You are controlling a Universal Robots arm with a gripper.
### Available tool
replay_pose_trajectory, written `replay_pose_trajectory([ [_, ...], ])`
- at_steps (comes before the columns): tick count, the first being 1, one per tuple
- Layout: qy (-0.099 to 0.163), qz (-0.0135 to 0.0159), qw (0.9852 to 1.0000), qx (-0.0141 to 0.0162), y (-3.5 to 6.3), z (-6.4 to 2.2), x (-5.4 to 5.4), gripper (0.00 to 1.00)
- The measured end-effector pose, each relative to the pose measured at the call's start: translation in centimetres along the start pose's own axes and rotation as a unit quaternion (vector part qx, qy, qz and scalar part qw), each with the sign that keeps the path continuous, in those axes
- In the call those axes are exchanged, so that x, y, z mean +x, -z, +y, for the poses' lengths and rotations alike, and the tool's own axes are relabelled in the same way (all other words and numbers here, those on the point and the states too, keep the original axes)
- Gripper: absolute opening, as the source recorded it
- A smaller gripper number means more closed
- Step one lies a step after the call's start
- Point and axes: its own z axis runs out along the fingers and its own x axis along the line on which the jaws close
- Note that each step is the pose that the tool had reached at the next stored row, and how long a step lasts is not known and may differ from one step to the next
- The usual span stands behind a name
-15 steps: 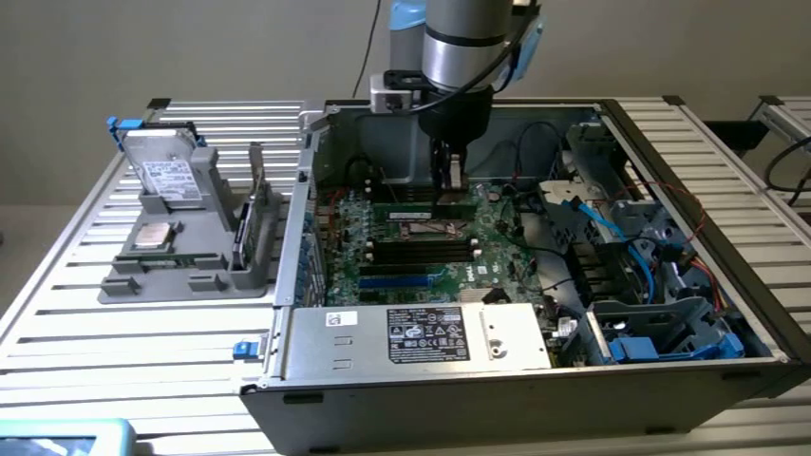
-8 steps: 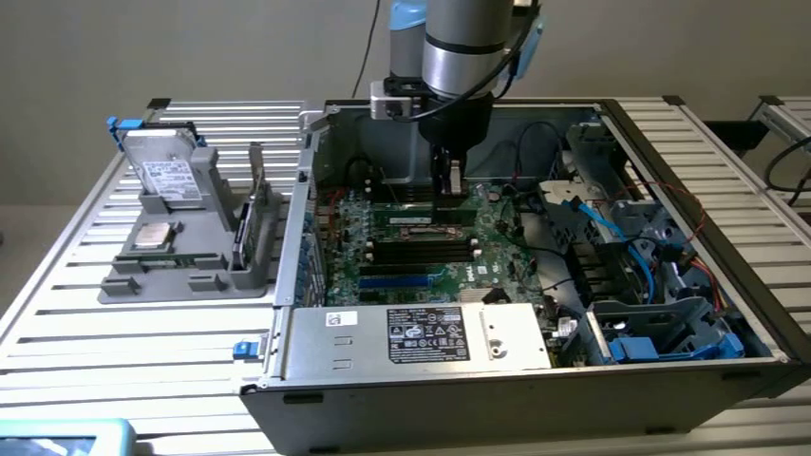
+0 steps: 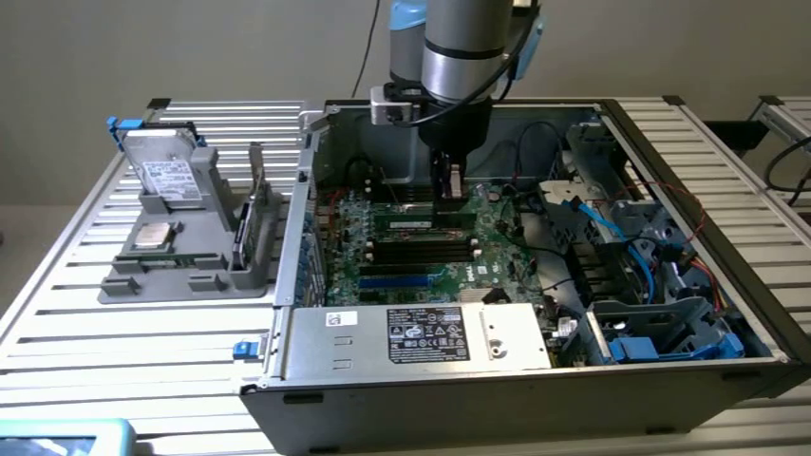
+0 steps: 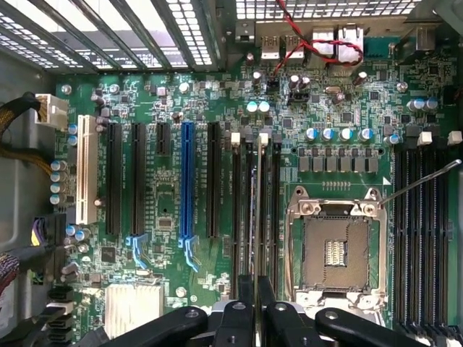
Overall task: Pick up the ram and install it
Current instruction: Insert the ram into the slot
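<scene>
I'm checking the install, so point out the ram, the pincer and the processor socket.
ram (image 4: 258, 210), wrist view, on its thin edge facing the camera.
pincer (image 4: 256, 283), wrist view, midway between its fingertips.
processor socket (image 4: 338, 249), wrist view, on its centre contact field.

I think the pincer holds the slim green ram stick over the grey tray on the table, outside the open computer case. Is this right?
Not quite. The exterior view shows the pincer holding the slim green ram stick inside the open computer case, over the green motherboard, not over the grey tray.
</scene>
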Motion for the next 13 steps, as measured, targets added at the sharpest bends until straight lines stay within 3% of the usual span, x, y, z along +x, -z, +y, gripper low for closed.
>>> replay_pose_trajectory([
  [13,0.008,0.0001,1.0000,0.0006,-1.14,-0.02,0.5,0.14],
])
